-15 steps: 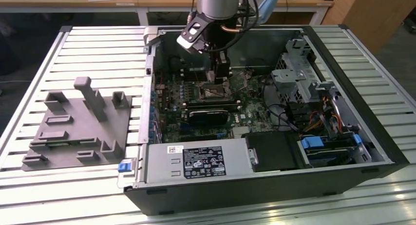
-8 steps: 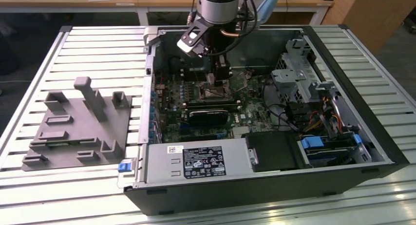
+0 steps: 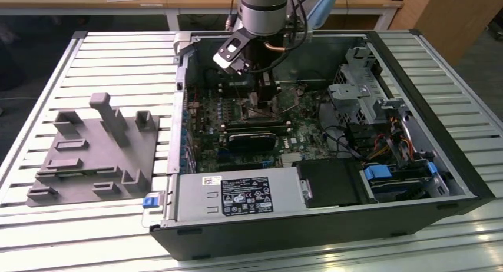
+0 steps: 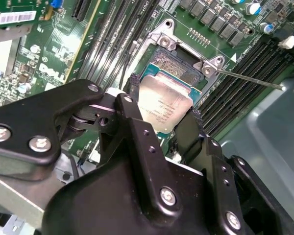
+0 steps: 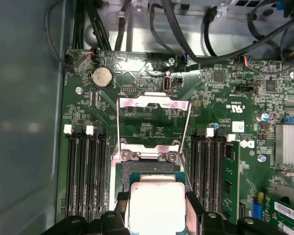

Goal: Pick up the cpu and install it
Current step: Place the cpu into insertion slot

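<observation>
The gripper (image 4: pixel 164 104) pinches the cpu (image 4: pixel 162 97) by two opposite edges at the open motherboard socket (image 4: pixel 181 58) (seated or hovering, I cannot tell); it looks light, stiff and slick-topped, likely fragile underneath; edge-holding seems right.

The small flat square cpu (image 5: pixel 154 205) has a pale silver-grey metal top, smooth with a satin sheen. The black tool (image 4: pixel 163 103) looks matt and smooth, dotted with bright metal screw heads. The green motherboard (image 5: pixel 152 73) is glossy, and its hinged socket frame (image 5: pixel 154 104) is bare shiny metal. The ribbed bench (image 3: pixel 118 54) is dull silver metal. The grey holder block (image 3: pixel 94 148) is matt plastic.
</observation>
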`<state>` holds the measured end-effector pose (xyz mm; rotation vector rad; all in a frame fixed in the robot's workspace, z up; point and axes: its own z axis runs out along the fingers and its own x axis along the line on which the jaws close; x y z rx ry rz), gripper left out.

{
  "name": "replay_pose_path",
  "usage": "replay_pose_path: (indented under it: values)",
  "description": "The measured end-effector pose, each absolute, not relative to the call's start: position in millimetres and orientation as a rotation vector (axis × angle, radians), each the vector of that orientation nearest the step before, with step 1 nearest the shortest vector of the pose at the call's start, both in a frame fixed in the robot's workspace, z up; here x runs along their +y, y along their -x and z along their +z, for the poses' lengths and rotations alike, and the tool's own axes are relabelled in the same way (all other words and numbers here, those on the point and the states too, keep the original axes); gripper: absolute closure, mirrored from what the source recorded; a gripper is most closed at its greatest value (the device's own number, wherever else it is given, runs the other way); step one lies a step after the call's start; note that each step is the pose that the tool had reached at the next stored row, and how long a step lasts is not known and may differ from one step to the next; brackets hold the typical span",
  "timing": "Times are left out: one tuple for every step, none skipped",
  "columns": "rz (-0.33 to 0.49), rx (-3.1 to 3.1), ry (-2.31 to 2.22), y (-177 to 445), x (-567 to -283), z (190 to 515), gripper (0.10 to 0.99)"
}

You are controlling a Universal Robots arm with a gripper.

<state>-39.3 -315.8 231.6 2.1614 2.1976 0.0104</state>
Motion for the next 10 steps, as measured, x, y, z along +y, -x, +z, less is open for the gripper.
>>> replay_pose_path:
  values:
    - [0.011,2.197,-2.162,39,-316,230,0.549]
    - [0.011,2.196,-2.163,39,-315,228,0.549]
    - [0.011,2.195,-2.164,39,-315,227,0.549]
    - [0.011,2.194,-2.166,39,-315,225,0.549]
    - [0.010,2.192,-2.167,39,-315,224,0.549]
    - [0.010,2.190,-2.169,39,-315,222,0.549]
    - [0.010,2.189,-2.170,39,-315,221,0.549]
    - [0.010,2.189,-2.171,39,-315,219,0.549]
    - [0.010,2.188,-2.171,39,-315,217,0.549]
    - [0.010,2.187,-2.172,39,-315,216,0.549]
